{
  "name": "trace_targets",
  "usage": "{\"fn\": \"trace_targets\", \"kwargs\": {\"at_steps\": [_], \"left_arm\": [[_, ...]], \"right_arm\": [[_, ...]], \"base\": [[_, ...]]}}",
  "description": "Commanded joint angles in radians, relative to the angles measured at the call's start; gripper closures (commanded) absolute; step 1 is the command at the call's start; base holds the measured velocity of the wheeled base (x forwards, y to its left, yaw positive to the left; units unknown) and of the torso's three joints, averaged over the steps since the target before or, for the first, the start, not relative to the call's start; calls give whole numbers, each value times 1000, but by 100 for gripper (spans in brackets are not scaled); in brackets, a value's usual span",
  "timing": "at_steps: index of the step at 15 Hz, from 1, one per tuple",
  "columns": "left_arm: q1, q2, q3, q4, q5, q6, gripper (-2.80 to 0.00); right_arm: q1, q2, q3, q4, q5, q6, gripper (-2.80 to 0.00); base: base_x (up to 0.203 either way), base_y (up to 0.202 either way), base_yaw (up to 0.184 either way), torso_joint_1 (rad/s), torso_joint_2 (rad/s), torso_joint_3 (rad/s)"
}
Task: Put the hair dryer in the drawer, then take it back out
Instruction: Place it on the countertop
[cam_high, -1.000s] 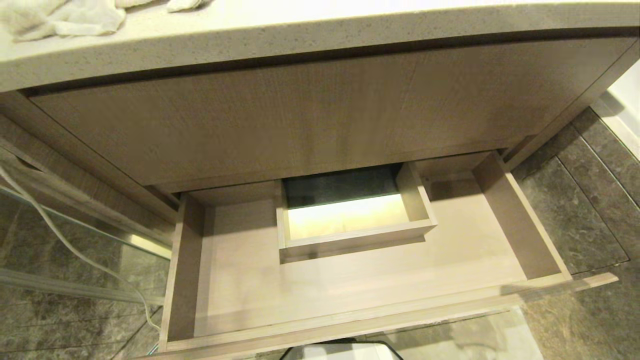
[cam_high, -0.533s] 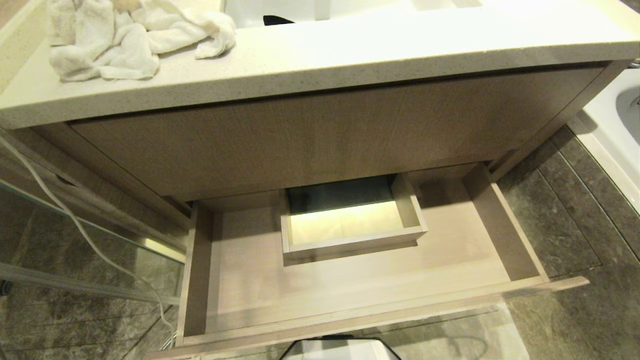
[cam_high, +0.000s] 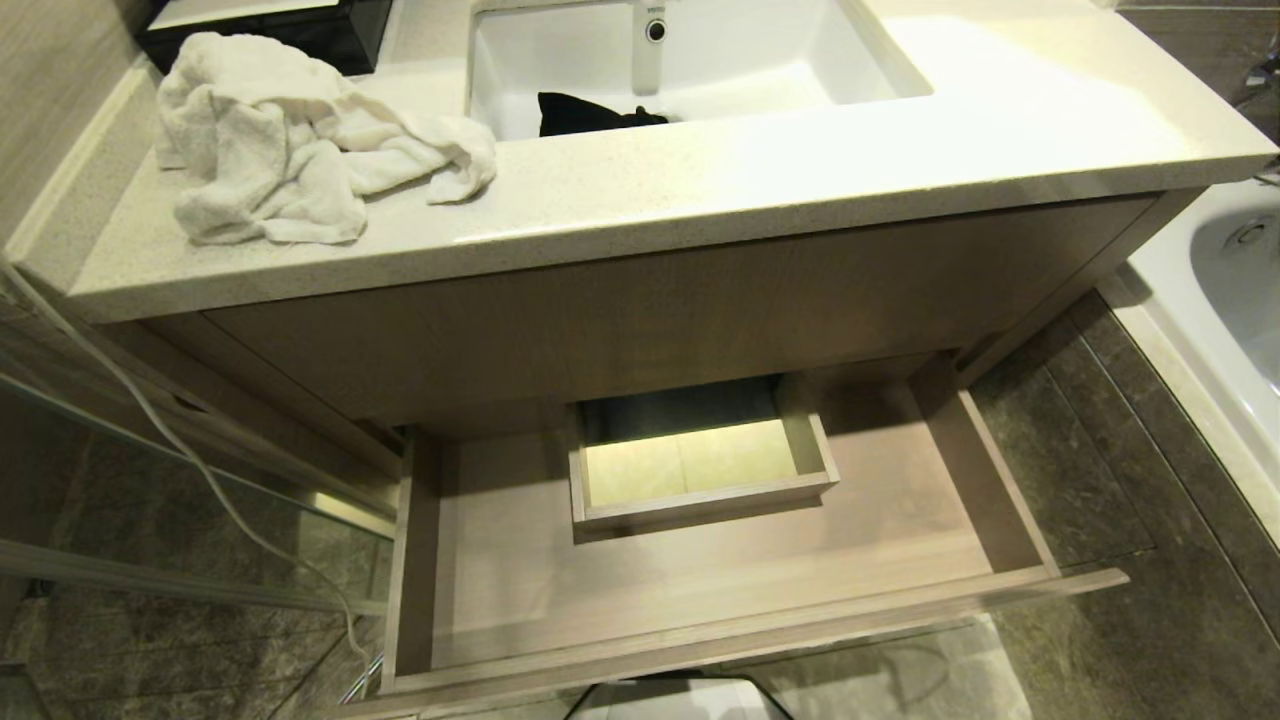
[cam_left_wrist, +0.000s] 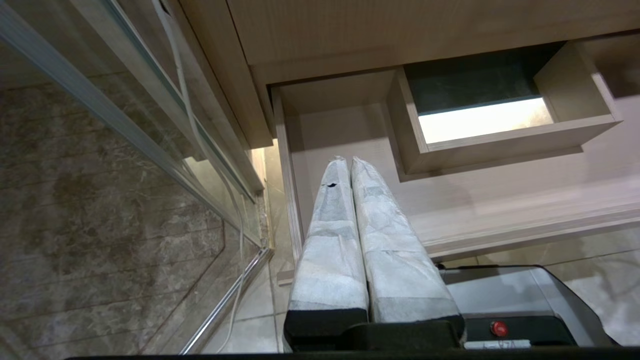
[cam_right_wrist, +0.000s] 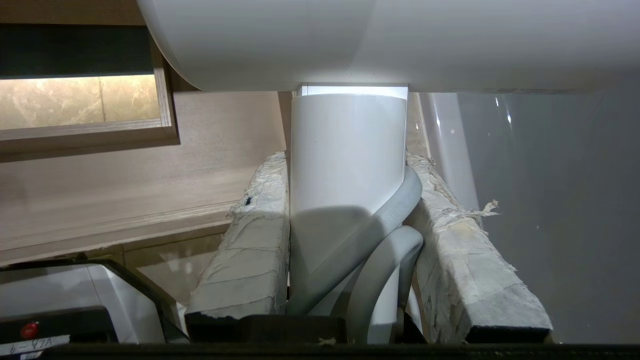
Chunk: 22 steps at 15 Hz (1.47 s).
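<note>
While the right pincer (cam_right_wrist: 345, 200) stays out of the head view, its wrist view shows it clamped on the hair dryer (cam_right_wrist: 347, 165), squeezing the handle and cord. The left pincer (cam_left_wrist: 350, 172) hangs with fingers pressed together over the drawer (cam_high: 700, 570), which stands open at six o'clock. Beyond it, a towel (cam_high: 290, 140) lies at eleven o'clock on the counter (cam_high: 900, 150), beside the sink (cam_high: 760, 70).

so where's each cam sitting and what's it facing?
Head: high, looking down at the sink counter and open drawer; no arms show.
Left wrist: behind the shut left gripper, facing the drawer.
Right wrist: behind the right gripper, clamped on the hair dryer handle.
All three share the drawer's boxed cutout.
</note>
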Motion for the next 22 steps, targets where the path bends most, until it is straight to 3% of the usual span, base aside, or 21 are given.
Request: {"fn": "trace_targets", "kwargs": {"at_steps": [1, 10, 14, 22], "left_arm": [[0, 0, 2, 1, 0, 0, 0], [0, 0, 2, 1, 0, 0, 0], [0, 0, 2, 1, 0, 0, 0], [0, 0, 2, 1, 0, 0, 0]], "right_arm": [[0, 20, -11, 4, -3, 0, 0], [0, 175, -141, -22, -3, 0, 0], [1, 285, -268, 39, -1, 0, 0], [4, 577, -545, 35, 2, -1, 0]], "base": [[0, 0, 0, 315, -593, -273], [0, 0, 0, 250, -461, -217], [0, 0, 0, 15, -31, -12], [0, 0, 0, 0, 0, 0]]}}
